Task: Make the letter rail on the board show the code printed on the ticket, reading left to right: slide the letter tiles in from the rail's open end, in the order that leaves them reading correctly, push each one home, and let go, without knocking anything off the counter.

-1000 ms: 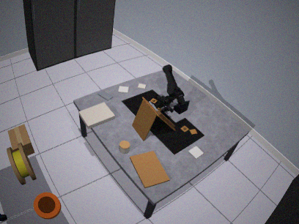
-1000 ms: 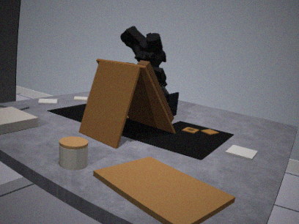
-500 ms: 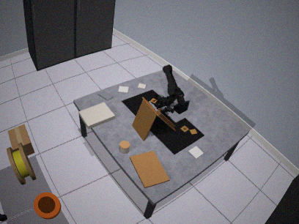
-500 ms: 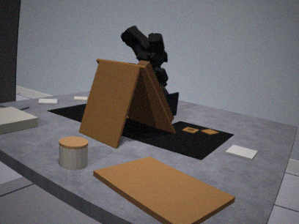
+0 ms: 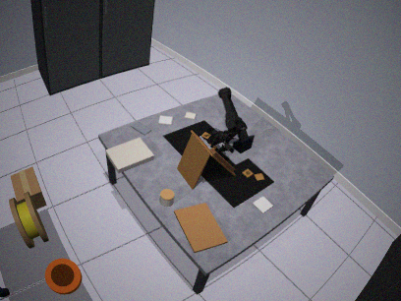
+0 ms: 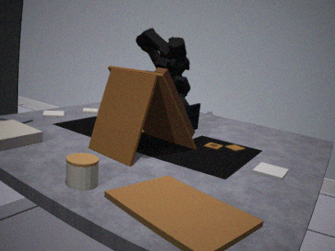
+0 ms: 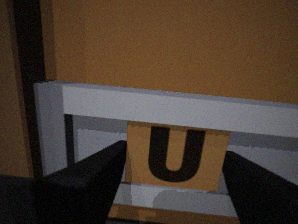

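Note:
A letter tile with a U (image 7: 137, 162) stands upright in the pale grey rail (image 7: 175, 106) on the board (image 7: 175, 50). My gripper (image 7: 174, 153) is shut on this tile, one finger at each side. Rail shows free between the tile and the rail's left end piece. No other tile shows in the rail in the wrist view. The board also shows as a sloping panel in the top view (image 5: 225, 163) and the exterior view (image 6: 177, 108). Loose tiles (image 5: 248, 172) (image 5: 258, 176) (image 6: 236, 147) lie on the black mat (image 5: 236, 194) (image 6: 226, 170), with another tile (image 5: 205, 135) at its far end. No printed code is readable.
The board's rear panel (image 5: 194, 161) (image 6: 121, 112) leans against it. A lidded jar (image 5: 167, 198) (image 6: 82, 172), a brown slab (image 5: 200, 227) (image 6: 181, 209) and a cream block (image 5: 130, 153) stand or lie near the counter's edges. Several pale cards (image 5: 262, 205) (image 6: 270, 170) lie around the mat.

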Controlling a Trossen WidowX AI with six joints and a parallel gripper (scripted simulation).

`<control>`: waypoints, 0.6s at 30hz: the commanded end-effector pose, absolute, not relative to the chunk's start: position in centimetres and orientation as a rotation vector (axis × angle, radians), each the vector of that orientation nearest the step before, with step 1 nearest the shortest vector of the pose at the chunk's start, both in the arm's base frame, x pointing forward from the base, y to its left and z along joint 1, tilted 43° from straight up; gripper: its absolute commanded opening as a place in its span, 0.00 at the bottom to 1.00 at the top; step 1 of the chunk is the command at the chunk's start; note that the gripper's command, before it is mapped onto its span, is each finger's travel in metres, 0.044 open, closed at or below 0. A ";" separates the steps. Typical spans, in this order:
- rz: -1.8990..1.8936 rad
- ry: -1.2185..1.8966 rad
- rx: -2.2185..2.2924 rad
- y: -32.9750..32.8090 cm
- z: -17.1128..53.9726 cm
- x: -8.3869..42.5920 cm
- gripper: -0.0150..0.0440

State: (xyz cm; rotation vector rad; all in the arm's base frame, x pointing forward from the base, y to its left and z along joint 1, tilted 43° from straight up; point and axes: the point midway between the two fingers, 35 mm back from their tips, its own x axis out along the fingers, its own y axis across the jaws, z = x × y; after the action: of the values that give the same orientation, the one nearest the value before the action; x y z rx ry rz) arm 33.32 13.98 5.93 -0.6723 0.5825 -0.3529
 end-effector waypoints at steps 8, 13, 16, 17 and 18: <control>-0.356 0.576 -0.666 14.6 5.7 33.5 0.25; -0.355 0.576 -0.666 14.8 5.5 33.6 0.25; -0.355 0.576 -0.666 15.0 5.4 33.6 0.25; -0.355 0.576 -0.666 15.0 5.4 33.6 0.25; -0.355 0.576 -0.666 15.0 5.3 33.6 0.25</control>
State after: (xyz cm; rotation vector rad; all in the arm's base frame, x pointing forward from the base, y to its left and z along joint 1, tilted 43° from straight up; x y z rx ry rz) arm 33.44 14.74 5.25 -0.6721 0.5826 -0.3529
